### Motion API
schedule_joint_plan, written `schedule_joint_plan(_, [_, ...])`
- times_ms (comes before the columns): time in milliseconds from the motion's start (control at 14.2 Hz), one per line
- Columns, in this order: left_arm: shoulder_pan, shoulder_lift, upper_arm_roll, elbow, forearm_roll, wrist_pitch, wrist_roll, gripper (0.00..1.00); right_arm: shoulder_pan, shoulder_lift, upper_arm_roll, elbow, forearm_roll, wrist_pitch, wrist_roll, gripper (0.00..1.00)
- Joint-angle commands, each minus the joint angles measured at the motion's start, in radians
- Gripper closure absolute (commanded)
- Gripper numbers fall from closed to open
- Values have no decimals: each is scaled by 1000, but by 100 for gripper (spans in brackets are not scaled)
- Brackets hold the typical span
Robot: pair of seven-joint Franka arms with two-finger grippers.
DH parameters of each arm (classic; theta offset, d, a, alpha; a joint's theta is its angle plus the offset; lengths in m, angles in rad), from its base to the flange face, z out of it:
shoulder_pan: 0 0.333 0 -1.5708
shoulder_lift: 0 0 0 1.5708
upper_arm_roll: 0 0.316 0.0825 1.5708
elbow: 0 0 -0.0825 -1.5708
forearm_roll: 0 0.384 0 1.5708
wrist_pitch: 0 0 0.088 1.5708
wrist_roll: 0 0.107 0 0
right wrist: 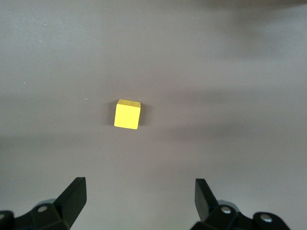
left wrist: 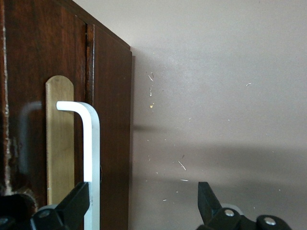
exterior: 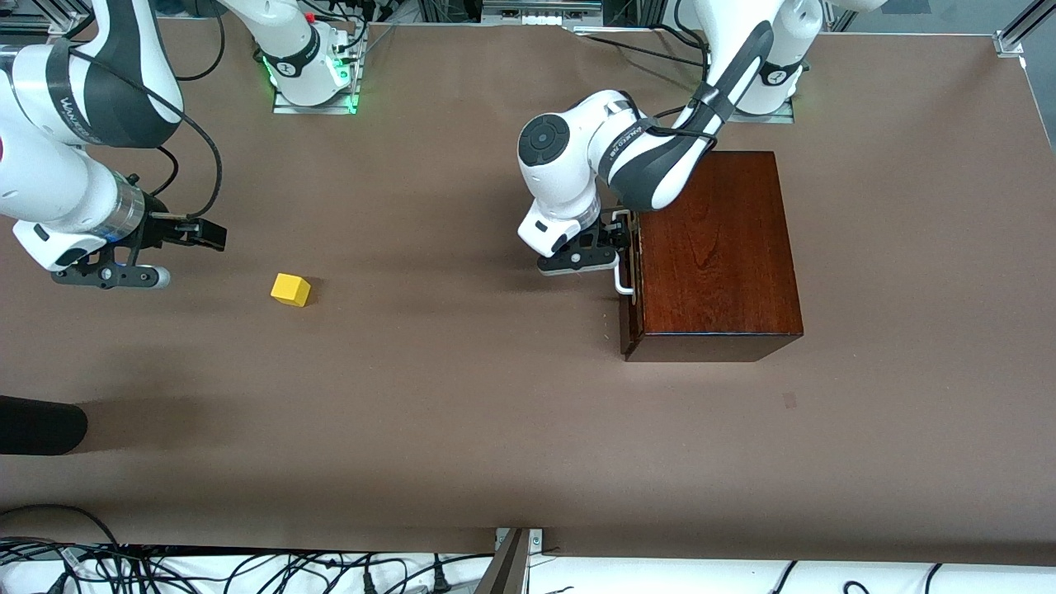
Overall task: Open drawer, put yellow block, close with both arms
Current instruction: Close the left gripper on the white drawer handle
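The reddish-brown wooden box stands toward the left arm's end of the table, and its drawer is pushed in. The white bar handle is on the drawer's dark front. My left gripper is open at that handle. In the left wrist view the handle stands between the open fingers, close to one finger; the left gripper holds nothing. The yellow block lies on the table toward the right arm's end. My right gripper is open and empty above the table beside the block.
A dark rounded object lies on the table nearer to the front camera, at the right arm's end. Cables run along the table's front edge. The brown tabletop stretches between the block and the box.
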Motion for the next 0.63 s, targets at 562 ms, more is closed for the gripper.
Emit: schedule_joint_plan(562, [14, -44, 2, -66, 24, 6, 9, 0, 7, 14, 0, 25, 14, -17, -1, 0])
